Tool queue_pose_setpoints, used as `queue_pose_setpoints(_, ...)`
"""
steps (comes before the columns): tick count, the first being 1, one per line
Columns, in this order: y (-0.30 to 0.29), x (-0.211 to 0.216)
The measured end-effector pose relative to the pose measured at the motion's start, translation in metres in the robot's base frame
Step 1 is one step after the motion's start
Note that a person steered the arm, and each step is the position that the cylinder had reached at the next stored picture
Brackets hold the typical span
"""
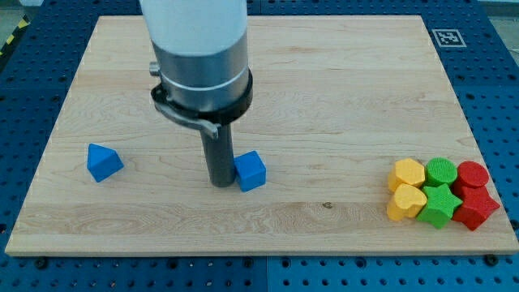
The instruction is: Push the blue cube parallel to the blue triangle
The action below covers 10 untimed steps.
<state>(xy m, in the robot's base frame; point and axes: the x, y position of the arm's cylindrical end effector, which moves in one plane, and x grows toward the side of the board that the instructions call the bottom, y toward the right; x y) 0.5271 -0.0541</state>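
Observation:
The blue cube (250, 171) lies on the wooden board (324, 81) a little below the middle. The blue triangle (104, 161) lies at the view's left, at about the same height in the view. My tip (220, 183) stands right against the cube's left side, between the two blue blocks and touching or nearly touching the cube. The arm's grey and white body rises from the rod toward the view's top.
A cluster of blocks sits at the view's bottom right near the board's edge: two yellow blocks (405, 173), (405, 201), a green round block (442, 171), a green star (439, 204), and two red blocks (473, 174), (475, 208).

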Motion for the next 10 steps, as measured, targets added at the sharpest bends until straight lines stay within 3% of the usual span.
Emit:
queue_pose_setpoints(1, 0.019, -0.014)
queue_pose_setpoints(3, 0.009, 0.026)
queue_pose_setpoints(5, 0.062, 0.016)
queue_pose_setpoints(6, 0.055, 0.015)
queue_pose_setpoints(7, 0.041, -0.016)
queue_pose_setpoints(10, 0.096, -0.005)
